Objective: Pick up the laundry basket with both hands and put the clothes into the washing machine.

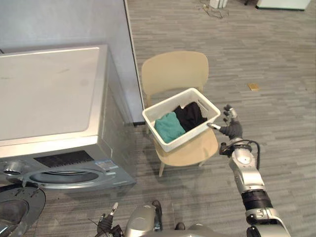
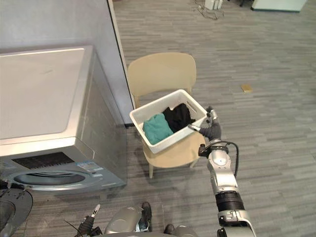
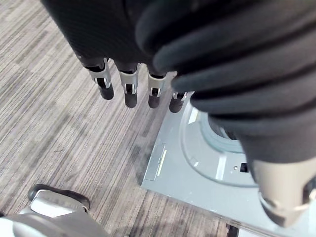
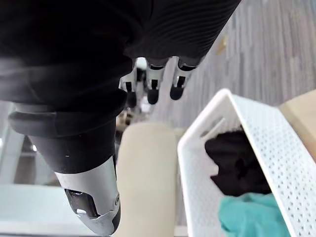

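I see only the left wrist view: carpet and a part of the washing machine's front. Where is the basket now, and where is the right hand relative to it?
Observer: The laundry basket stands on the seat of a beige chair, to the right of the washing machine.
Operator: And the right hand?
Observer: The right hand is at the basket's right end with straight fingers. I cannot tell whether it touches the rim.
Operator: What is inside the basket?
Observer: A teal garment and a black garment lie side by side.
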`<state>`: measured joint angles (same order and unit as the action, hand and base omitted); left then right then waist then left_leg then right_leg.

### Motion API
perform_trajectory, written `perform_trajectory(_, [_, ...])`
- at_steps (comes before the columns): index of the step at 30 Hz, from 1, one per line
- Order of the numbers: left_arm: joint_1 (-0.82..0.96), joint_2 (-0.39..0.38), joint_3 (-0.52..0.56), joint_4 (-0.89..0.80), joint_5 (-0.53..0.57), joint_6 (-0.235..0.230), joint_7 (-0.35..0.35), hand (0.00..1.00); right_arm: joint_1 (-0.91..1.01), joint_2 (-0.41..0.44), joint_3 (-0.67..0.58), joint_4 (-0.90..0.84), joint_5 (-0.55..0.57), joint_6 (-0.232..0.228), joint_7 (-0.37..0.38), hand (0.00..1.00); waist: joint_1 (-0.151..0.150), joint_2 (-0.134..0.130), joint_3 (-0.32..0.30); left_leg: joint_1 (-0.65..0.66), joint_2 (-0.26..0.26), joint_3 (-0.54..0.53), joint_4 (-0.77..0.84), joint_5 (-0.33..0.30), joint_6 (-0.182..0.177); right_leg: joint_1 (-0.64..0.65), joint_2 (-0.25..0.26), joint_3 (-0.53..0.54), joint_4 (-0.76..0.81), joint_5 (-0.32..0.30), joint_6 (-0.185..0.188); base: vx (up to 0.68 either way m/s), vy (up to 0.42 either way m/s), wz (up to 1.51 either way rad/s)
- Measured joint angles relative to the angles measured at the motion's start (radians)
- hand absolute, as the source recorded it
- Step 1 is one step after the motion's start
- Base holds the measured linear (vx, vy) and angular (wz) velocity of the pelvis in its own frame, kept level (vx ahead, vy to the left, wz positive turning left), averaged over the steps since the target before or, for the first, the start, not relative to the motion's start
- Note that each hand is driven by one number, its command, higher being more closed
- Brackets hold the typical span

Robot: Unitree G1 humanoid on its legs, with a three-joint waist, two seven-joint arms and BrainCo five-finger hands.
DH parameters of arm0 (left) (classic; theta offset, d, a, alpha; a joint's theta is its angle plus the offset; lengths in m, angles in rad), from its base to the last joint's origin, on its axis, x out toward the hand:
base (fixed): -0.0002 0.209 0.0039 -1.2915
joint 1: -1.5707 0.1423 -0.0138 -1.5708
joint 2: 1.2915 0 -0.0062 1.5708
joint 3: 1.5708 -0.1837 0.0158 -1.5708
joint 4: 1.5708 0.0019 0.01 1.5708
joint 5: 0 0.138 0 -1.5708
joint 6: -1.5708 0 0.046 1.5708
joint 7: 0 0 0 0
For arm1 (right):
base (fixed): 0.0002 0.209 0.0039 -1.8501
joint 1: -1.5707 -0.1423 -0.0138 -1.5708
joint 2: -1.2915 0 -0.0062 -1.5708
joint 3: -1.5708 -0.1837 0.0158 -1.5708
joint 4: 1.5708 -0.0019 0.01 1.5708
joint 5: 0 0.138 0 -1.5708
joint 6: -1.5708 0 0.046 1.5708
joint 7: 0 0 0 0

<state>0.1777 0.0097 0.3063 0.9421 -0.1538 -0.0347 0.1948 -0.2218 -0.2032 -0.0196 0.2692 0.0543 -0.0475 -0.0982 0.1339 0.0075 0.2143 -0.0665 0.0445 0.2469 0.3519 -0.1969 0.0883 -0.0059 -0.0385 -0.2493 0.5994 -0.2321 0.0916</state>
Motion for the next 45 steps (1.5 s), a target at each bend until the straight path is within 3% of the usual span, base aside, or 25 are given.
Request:
perform_trajectory(1, [0.001,0.018,-0.005,0.008,0.007,0.010,0.000,0.00,0.016,-0.001,0.023,-0.001,-0.020,0.001,0.017,0.00,-0.014,-0.017,-0.007,0.026,-0.013,-0.040,-0.001,-0.001,0.001,-0.030,-0.035,0.000,0.113,-0.014,0.012,0.28,-0.007,1.08])
perform_trajectory(3, [-0.003,0.034,-0.021,0.005,0.010,0.010,0.001,0.00,0.028,-0.001,0.031,-0.001,-0.047,0.003,0.041,0.00,-0.019,-0.032,-0.017,0.038,-0.025,-0.089,-0.012,-0.001,0.001,-0.068,-0.088,0.001,0.134,-0.029,-0.018,0.23,-0.058,1.05])
perform_trajectory(4, [-0.008,0.036,-0.020,-0.001,0.009,0.010,0.001,0.00,0.028,-0.006,0.031,-0.001,-0.074,0.006,0.057,0.00,-0.020,-0.044,-0.025,0.031,-0.029,-0.133,-0.024,0.000,0.000,-0.094,-0.121,0.016,0.066,-0.034,-0.029,0.15,-0.064,0.79])
perform_trajectory(8, [-0.012,0.034,-0.020,-0.002,0.011,0.010,0.001,0.00,0.027,-0.079,0.029,0.000,-0.154,0.018,0.074,0.00,-0.020,-0.051,-0.029,0.004,-0.029,-0.245,-0.014,-0.008,-0.027,-0.107,-0.117,0.191,-0.184,-0.024,-0.020,0.13,-0.172,0.89])
perform_trajectory(9, [-0.004,0.034,-0.021,-0.007,0.011,0.010,0.001,0.00,0.024,-0.122,0.027,0.019,-0.196,0.019,0.080,0.00,-0.015,-0.052,-0.029,-0.002,-0.031,-0.290,0.010,-0.016,-0.056,-0.096,-0.115,0.254,-0.274,0.018,0.012,0.14,-0.415,1.07])
perform_trajectory(11, [-0.001,0.052,-0.021,-0.010,0.010,0.006,0.000,0.00,0.004,-0.145,0.027,0.080,-0.232,0.022,0.082,0.00,-0.009,-0.094,-0.035,-0.032,-0.058,-0.347,0.037,-0.033,-0.097,-0.085,-0.133,0.253,-0.342,0.144,0.026,0.06,-0.420,1.07])
perform_trajectory(12, [-0.006,0.052,-0.021,-0.011,0.009,0.005,-0.001,0.00,-0.018,-0.176,0.027,0.137,-0.247,0.025,0.082,0.00,-0.018,-0.072,-0.039,-0.064,-0.039,-0.408,0.057,-0.035,-0.122,-0.085,-0.119,0.203,-0.338,0.145,0.047,0.02,-0.444,1.16])
perform_trajectory(15, [-0.001,0.032,-0.017,-0.023,0.006,-0.001,-0.021,0.00,-0.050,-0.240,0.026,0.210,-0.284,0.035,0.082,0.00,-0.010,-0.039,-0.045,-0.121,0.004,-0.501,-0.009,0.012,-0.182,-0.088,-0.067,0.096,-0.415,0.176,-0.002,0.01,-0.291,0.89])
perform_trajectory(16, [0.000,0.031,-0.016,-0.027,0.005,-0.003,-0.022,0.00,-0.077,-0.248,0.025,0.253,-0.304,0.037,0.080,0.00,-0.010,-0.040,-0.036,-0.132,0.021,-0.525,-0.053,0.056,-0.198,-0.088,-0.054,0.050,-0.435,0.191,-0.018,0.01,-0.251,1.00])
perform_trajectory(20, [-0.003,0.016,-0.007,-0.051,-0.011,-0.015,-0.021,0.00,-0.198,-0.259,-0.005,0.417,-0.342,0.050,0.049,0.00,-0.003,-0.024,0.042,-0.139,0.075,-0.436,-0.140,0.149,-0.210,-0.086,-0.046,-0.031,-0.445,0.200,-0.032,-0.05,-0.179,0.57])
perform_trajectory(26, [-0.019,0.010,0.013,-0.050,-0.036,-0.022,-0.019,0.00,-0.410,-0.264,-0.002,0.508,-0.343,0.075,0.005,0.00,0.034,-0.016,0.128,-0.211,0.077,-0.372,-0.197,0.195,-0.193,-0.182,-0.060,-0.011,-0.456,0.238,-0.036,-0.10,0.015,-0.06])
perform_trajectory(30, [-0.048,0.001,0.018,-0.060,-0.065,-0.051,-0.018,0.00,-0.583,-0.288,0.004,0.571,-0.341,0.074,-0.018,0.00,0.055,-0.013,0.182,-0.255,0.074,-0.339,-0.201,0.225,-0.193,-0.237,-0.069,0.004,-0.464,0.264,-0.031,-0.04,0.043,-0.13])
perform_trajectory(33, [-0.055,-0.009,0.019,-0.086,-0.083,-0.063,-0.013,0.00,-0.640,-0.322,0.025,0.610,-0.338,0.073,-0.031,0.00,0.075,-0.008,0.194,-0.275,0.075,-0.330,-0.209,0.232,-0.195,-0.258,-0.069,0.003,-0.475,0.272,-0.032,0.00,0.003,-0.05])
perform_trajectory(41, [-0.134,-0.040,0.010,-0.118,-0.206,-0.086,0.007,0.00,-0.825,-0.389,0.133,0.774,-0.246,0.079,-0.031,0.00,0.086,-0.002,0.215,-0.333,0.077,-0.340,-0.269,0.275,-0.203,-0.313,-0.068,-0.031,-0.506,0.286,-0.030,0.04,-0.010,0.08])
perform_trajectory(45, [-0.202,-0.054,-0.031,-0.151,-0.334,-0.101,0.003,0.00,-0.867,-0.413,0.226,0.829,-0.239,0.098,-0.034,0.00,0.101,0.002,0.220,-0.353,0.078,-0.354,-0.284,0.288,-0.208,-0.316,-0.065,-0.055,-0.524,0.289,-0.030,0.04,-0.007,0.16])
